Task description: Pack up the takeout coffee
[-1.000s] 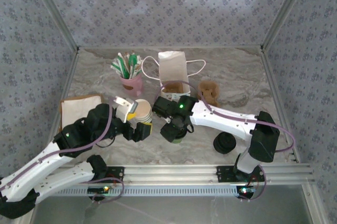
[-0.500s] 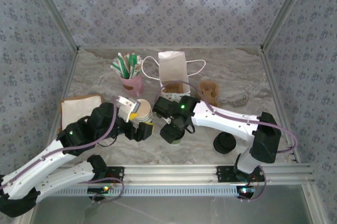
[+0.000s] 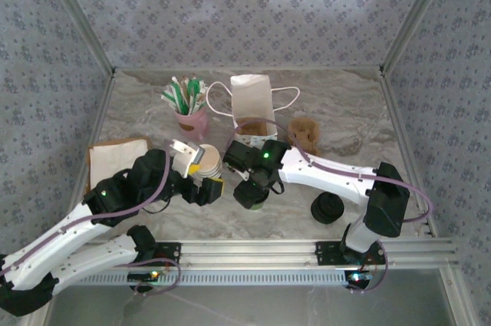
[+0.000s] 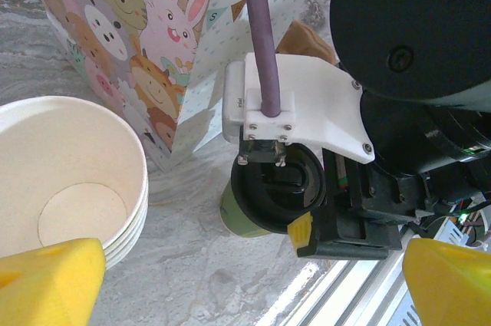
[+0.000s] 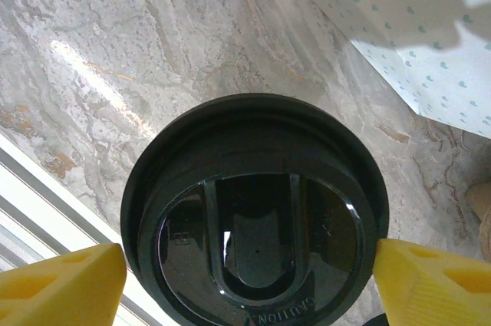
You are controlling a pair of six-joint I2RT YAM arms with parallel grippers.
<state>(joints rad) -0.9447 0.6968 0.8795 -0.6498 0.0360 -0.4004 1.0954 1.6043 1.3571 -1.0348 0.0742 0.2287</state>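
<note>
While the coffee (image 5: 253,218) stands upright on the table (image 5: 107,42) near the bag (image 5: 406,27), the right gripper (image 5: 249,280) straddles it from above, fingertips (image 5: 65,284) spread at its rim; whether they pinch it I cannot tell. Its top is black, its side olive-green.

Illumination: bright, diffuse, from overhead; the top external view is evenly lit and sharp. Shadows: soft and short on the marble table (image 3: 360,130); a grey shadow lies across the paper bag (image 5: 399,27) in the right wrist view. Glare: white streaks on the table in both wrist views, pale reflections on the takeout coffee (image 5: 257,211) lid. Focus: yellow fingertips (image 4: 46,280) blurred at the lower corners.
</note>
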